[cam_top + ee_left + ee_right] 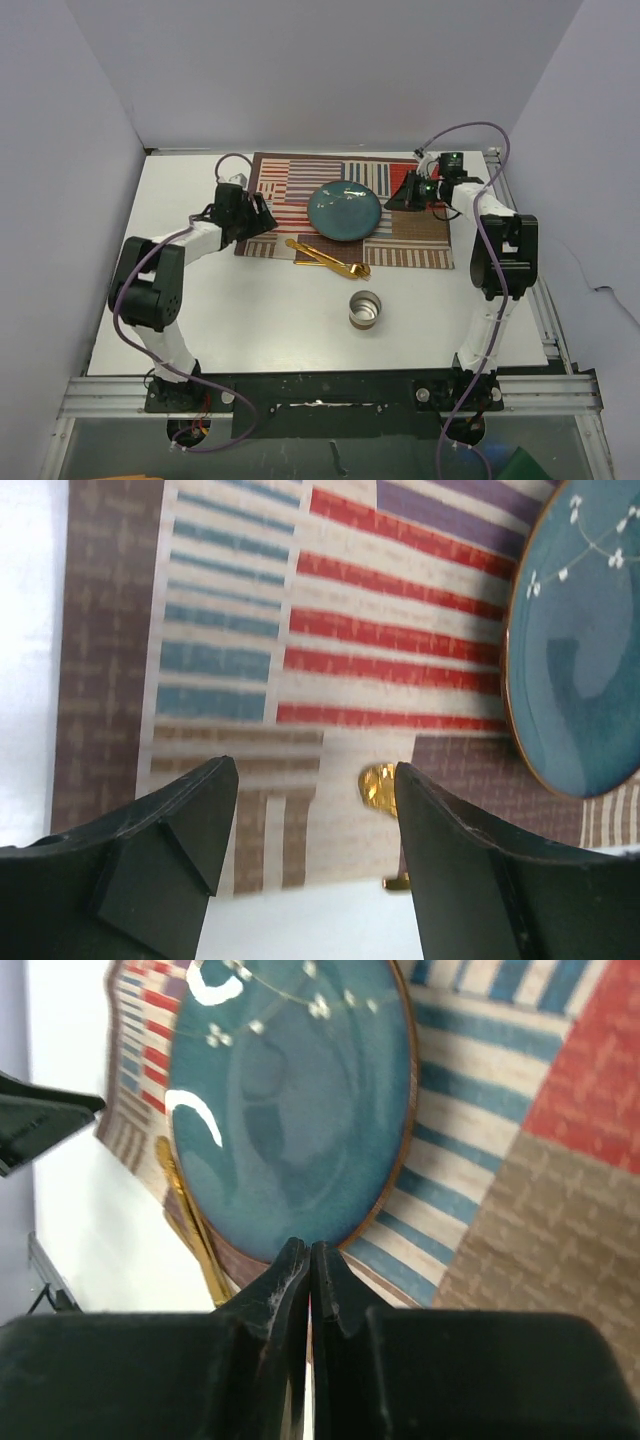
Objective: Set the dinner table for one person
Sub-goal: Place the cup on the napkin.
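Partway: plate [344, 211] sits centred on placemat [420, 240] at dinner table's [250, 310] far side, gold cutlery [328, 258] straddles mat edge, metal cup [364, 310] stands off it (both look unplaced), left gripper [266, 216] wide and empty, right gripper [399, 196] closed, empty.

Blue plate [344, 210] on striped placemat [420, 235], gold cutlery [328, 258] across its near edge, metal cup [364, 310] apart.

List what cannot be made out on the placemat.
- Gold cutlery: top view, too small to tell the pieces; left wrist view, mostly behind a finger.
- Plate: left wrist view, cut by the right edge; right wrist view, near rim behind the shut right gripper.
- Placemat: top view, middle of the left edge under the left gripper.
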